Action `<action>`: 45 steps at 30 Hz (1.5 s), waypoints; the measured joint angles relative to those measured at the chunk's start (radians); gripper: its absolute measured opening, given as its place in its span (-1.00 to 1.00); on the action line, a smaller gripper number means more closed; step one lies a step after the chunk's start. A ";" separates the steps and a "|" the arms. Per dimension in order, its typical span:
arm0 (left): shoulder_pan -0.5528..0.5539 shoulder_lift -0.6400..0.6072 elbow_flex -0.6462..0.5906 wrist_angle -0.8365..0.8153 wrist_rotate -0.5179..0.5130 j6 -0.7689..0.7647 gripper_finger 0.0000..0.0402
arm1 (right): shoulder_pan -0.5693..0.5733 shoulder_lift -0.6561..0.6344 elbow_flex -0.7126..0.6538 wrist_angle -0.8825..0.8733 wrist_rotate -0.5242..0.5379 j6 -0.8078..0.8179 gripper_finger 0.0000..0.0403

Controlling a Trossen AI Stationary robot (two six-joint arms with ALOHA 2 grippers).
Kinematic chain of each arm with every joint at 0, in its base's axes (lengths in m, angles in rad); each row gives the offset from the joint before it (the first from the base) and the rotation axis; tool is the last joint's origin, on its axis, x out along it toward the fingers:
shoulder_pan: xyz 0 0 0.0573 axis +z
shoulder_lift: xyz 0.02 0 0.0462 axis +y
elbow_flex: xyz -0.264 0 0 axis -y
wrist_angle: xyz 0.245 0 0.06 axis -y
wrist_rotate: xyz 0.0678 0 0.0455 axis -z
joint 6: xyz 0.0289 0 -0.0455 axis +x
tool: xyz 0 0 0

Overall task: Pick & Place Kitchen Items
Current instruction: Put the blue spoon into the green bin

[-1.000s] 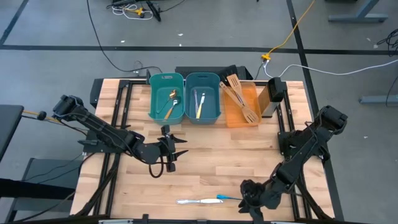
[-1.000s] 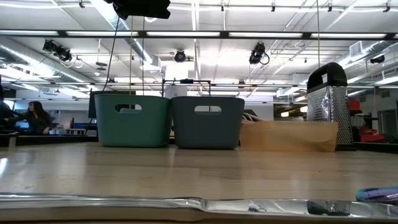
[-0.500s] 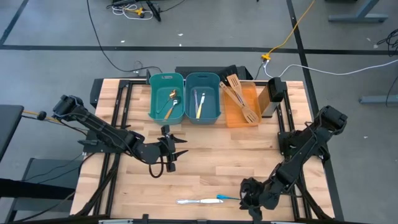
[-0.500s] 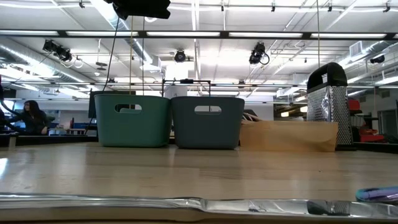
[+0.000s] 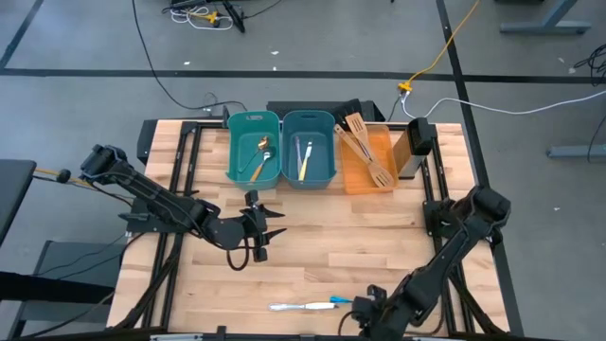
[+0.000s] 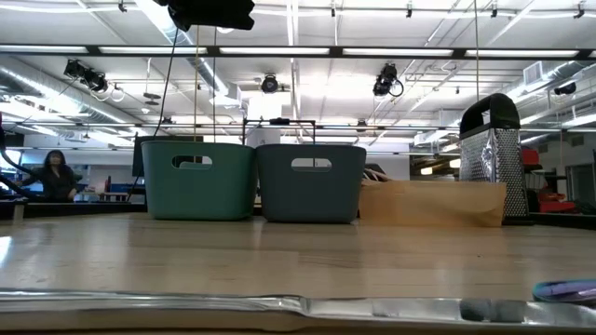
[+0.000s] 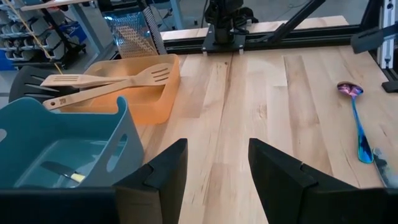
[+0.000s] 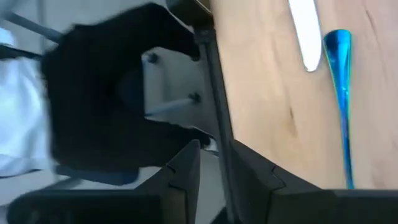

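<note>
Two utensils lie loose on the table (image 5: 312,256) near its front edge: a silver knife (image 5: 301,306) and, end to end with it, a spoon with a blue handle (image 5: 343,299). In the left wrist view the spoon's purple bowl (image 7: 349,89) shows far across the boards. Two pale wooden spatulas (image 5: 365,147) rest crossed in the orange tray (image 5: 358,180), and cutlery sits in both teal bins: a gold spoon in the left bin (image 5: 254,121), and cream-handled pieces in the right bin (image 5: 309,118). A metal grater (image 6: 491,158) stands past the tray. The right gripper (image 5: 371,305) hangs low at the front edge, just beside the handle end of the blue spoon; in its wrist view its fingers (image 8: 186,168) stand a little apart with nothing between them, the handle lying off to one side. The left gripper (image 5: 270,224) waits mid-table in front of the bins, its fingers (image 7: 163,174) partly open and empty.
</note>
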 joint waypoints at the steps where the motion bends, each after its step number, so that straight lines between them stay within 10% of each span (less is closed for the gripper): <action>1: 0.000 0.000 0.000 -0.002 0.000 0.000 -0.12 | 0.000 0.015 0.027 -0.036 0.002 -0.004 -0.54; 14: 0.000 0.000 0.000 -0.003 0.000 -0.001 -0.12 | -0.006 0.091 0.115 -0.385 0.024 0.009 -0.54; 45: 0.000 0.000 0.000 -0.004 0.000 -0.021 -0.12 | -0.036 0.199 0.114 -0.420 -0.010 -0.030 -0.54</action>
